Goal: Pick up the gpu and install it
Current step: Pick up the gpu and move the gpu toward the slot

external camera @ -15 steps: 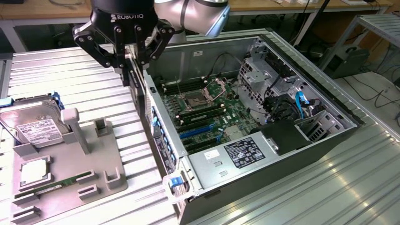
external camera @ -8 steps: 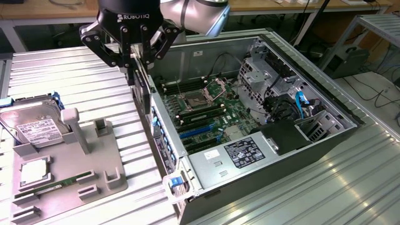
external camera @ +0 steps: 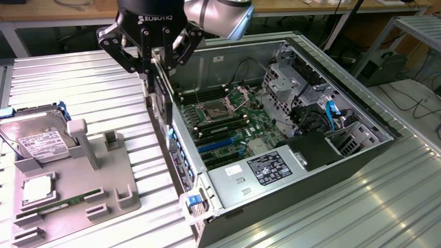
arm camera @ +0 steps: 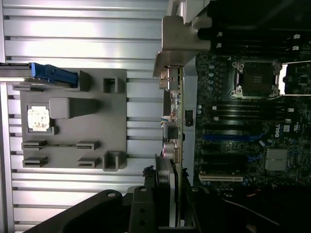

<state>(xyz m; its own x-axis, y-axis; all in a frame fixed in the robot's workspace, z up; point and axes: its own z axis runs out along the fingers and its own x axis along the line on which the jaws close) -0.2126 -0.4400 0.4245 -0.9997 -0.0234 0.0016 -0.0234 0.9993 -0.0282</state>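
Closest to the wrist camera, the gripper (arm camera: 171,206) has its jaws partly closed, pinching the gpu (arm camera: 178,121) by its edge. The card runs edge-on away from the fingers, with its silver bracket (arm camera: 178,43) at the far end. In the exterior view the gpu (external camera: 162,101) hangs upright below the gripper (external camera: 157,70). It is off the table and above the computer case (external camera: 358,111), at the wall on the exterior view's left, so it is not yet seated. Just beyond it lies the motherboard (external camera: 231,121) with its blue expansion slots (external camera: 217,143). As I judge it, doing this carry well means keeping the card plumb and parallel to the slots. The bracket should clear the case wall and the grip should stay firm, so that the thin board does not twist. Well apart on the slatted table (external camera: 69,77) sits the grey fixture (external camera: 103,175). It holds the hard drive (external camera: 34,137), a processor (external camera: 38,188) and the memory stick (external camera: 59,204).
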